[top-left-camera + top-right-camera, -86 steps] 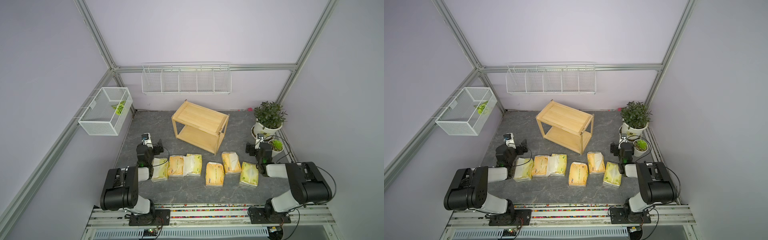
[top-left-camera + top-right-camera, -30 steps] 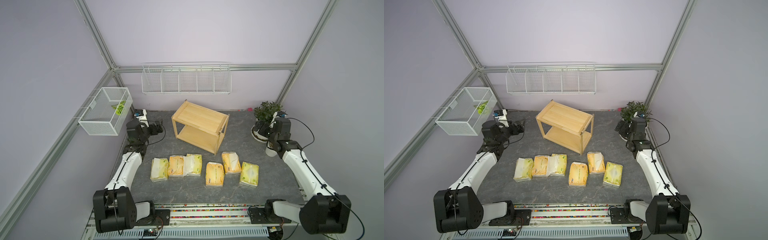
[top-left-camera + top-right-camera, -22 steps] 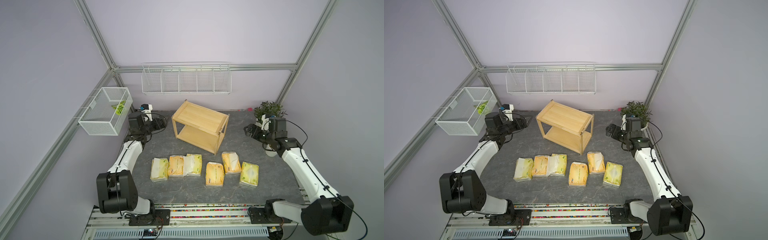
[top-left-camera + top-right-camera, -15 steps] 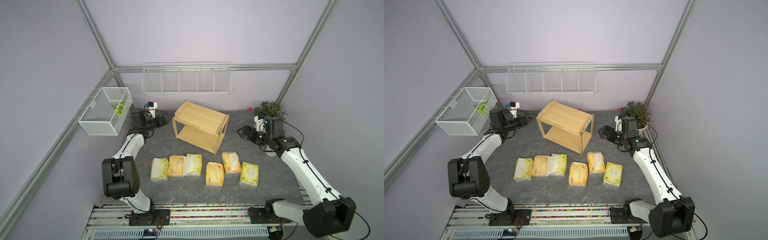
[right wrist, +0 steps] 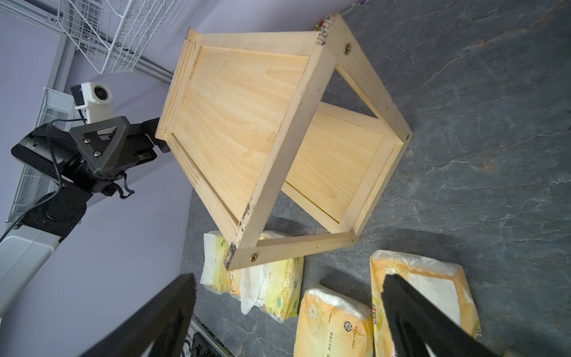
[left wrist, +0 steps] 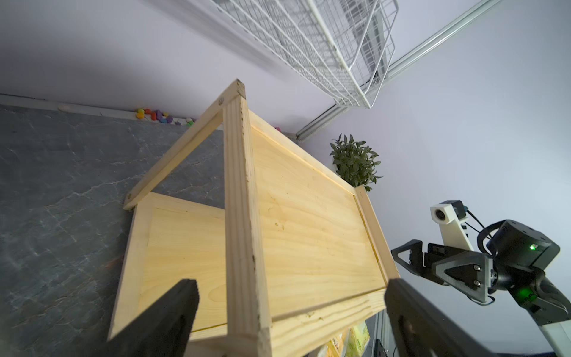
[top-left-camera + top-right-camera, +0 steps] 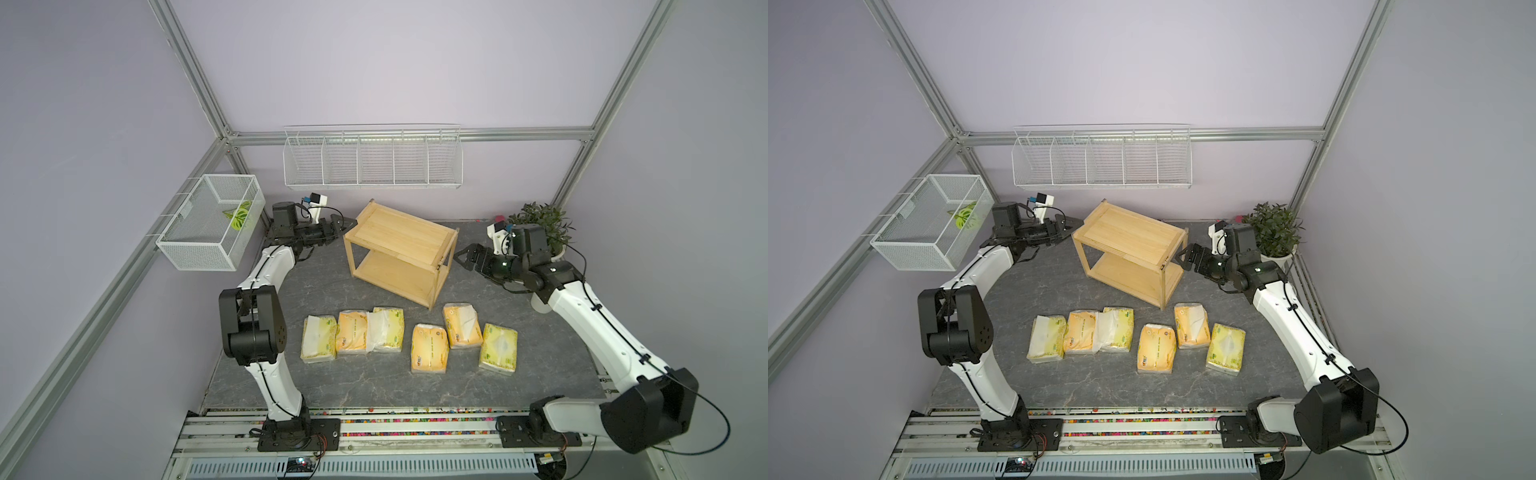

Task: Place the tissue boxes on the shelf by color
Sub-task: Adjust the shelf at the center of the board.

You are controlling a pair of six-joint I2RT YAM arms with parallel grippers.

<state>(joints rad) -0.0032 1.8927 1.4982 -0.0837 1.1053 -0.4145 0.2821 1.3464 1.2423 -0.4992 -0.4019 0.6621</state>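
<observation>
Closest to the arm bases, all six tissue boxes (image 7: 430, 348) lie flat in a loose row on the grey surface (image 7: 374, 386). They are nearer in than either hand, lower than both, and well apart from them. Three lie packed side by side on the left hand's side: pale yellow-green, orange, then pale with white tissue spilling out. Three lie on the right hand's side: two orange and one pale at the end. In the right wrist view several of these boxes (image 5: 333, 327) show beneath that hand's spread fingers (image 5: 411, 312).

Beyond the row, the shelf (image 7: 401, 237) stands upright on the surface, set at a slant, directly between the two hands.

The left hand (image 7: 347, 222) is at one end of the shelf, level with the top tier, spread wide and holding nothing. In its wrist view the end rail runs between its two fingers (image 6: 173, 312). Whether they touch the wood cannot be told.

The right hand (image 7: 463, 257) is also wide open and empty. It sits just beside the shelf's opposite end, at upper-tier height, with a narrow gap to the corner post. A potted plant (image 7: 540, 220) stands just behind it.
</observation>
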